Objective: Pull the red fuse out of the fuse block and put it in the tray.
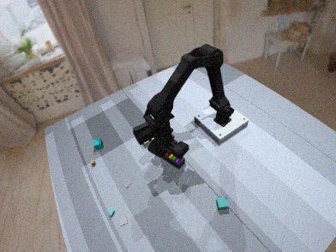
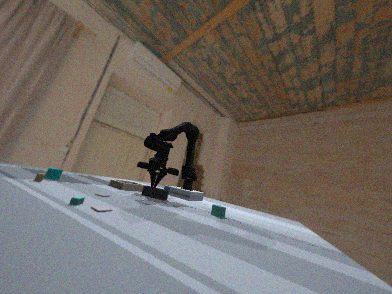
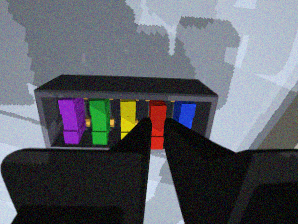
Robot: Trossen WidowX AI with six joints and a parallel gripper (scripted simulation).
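Note:
The black fuse block [image 1: 182, 165] [image 2: 155, 194] [image 3: 125, 86] holds a row of purple [image 3: 72, 120], green [image 3: 100, 120], yellow [image 3: 128, 110], red and blue [image 3: 186, 114] fuses. My gripper [image 2: 153, 187] [image 3: 156, 124] is shut on the red fuse [image 1: 167, 154] [image 3: 157, 112], one finger on each side. In the wrist view the red fuse's near end overlaps the block's near rim; it looks slightly raised, though its base is hidden. The fingers partly cover the yellow and blue fuses. The beige tray [image 2: 125, 186] [image 3: 284, 131] is behind the block in the exterior view, mostly hidden in the top view.
Teal cubes [image 1: 98, 144] [image 1: 222, 203] [image 2: 53, 174] [image 2: 218, 211], a small teal piece [image 1: 111, 213] [image 2: 77, 201], a small orange piece [image 1: 93, 163] and flat pale pieces [image 1: 127, 184] [image 1: 123, 220] lie around. The arm's white base plate [image 1: 220, 130] is beyond the block.

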